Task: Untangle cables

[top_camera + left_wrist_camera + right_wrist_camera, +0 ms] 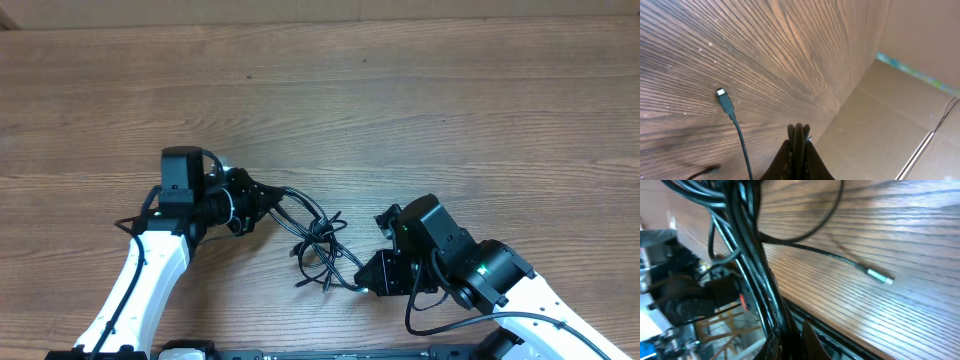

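**Two arms at a tangle of cords, read from the near edge outward.** At the near right, the right gripper (372, 284), black and blocky on a white arm, is pinching one end of the cables (320, 250), its fingers pressed together on them. The right wrist view is showing a bundle of thin, glossy black strands running up from these fingers, while a single cord is curving away across the boards and ending in a small silver plug (880, 276) hanging above the wood.

The cables are held up above the middle of the table (420, 110), between the two grippers, as a loose knot of crossing loops. Its long axis is running diagonally from near right to far left, and a few short ends are sticking out on its near left side.

At the far left of the knot, the left gripper (268, 198) is pointing right and clamping several strands, with its jaws closed on them. Its wrist view is showing a slim dark plug with a pale tip (723, 99) hanging above the wood.

The table is a matt brown surface with fine, straight grain.
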Tool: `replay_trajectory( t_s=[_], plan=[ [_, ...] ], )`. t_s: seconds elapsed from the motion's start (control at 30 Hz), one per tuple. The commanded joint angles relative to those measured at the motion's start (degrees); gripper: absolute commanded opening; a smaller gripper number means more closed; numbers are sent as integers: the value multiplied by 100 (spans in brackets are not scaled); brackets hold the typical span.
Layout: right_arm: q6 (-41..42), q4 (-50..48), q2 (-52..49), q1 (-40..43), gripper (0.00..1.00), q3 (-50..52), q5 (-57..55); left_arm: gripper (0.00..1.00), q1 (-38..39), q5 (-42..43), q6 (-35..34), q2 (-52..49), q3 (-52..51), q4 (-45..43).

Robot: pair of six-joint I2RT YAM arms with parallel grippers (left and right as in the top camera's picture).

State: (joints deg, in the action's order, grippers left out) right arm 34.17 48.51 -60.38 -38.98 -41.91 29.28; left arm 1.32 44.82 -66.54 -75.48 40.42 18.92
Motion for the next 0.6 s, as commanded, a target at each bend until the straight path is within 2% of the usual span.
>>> replay_trajectory(
  t_s=[0.0, 0.13, 0.2, 0.27, 0.37, 0.47, 0.53, 0.57],
  plan=[
    [-168, 557, 48, -57, 4, 70, -175, 4, -625, -1198, -341, 92, 98, -131],
    [455, 584, 48, -57, 6, 70, -717, 4, -741, -1279, -1067, 92, 98, 400],
    [667, 595, 48, -57, 11, 70, -905, 5, -754, -1399, -1397, 92, 98, 651],
    [911, 599, 48, -57, 24, 70, -1049, 4, -754, -1480, -1709, 92, 98, 850],
    [1309, 378, 48, -57, 50, 70, -1211, 4, -750, -1419, -1873, 92, 98, 957],
    [1646, -232, 48, -57, 69, 70, -1102, 5, -654, -953, -1663, 92, 98, 957],
    [1947, -741, 46, -59, 86, 70, -933, 4, -573, -468, -1574, 92, 98, 962],
    [2190, -922, 42, -63, 88, 70, -907, 4, -533, -289, -1574, 92, 98, 964]
  ],
)
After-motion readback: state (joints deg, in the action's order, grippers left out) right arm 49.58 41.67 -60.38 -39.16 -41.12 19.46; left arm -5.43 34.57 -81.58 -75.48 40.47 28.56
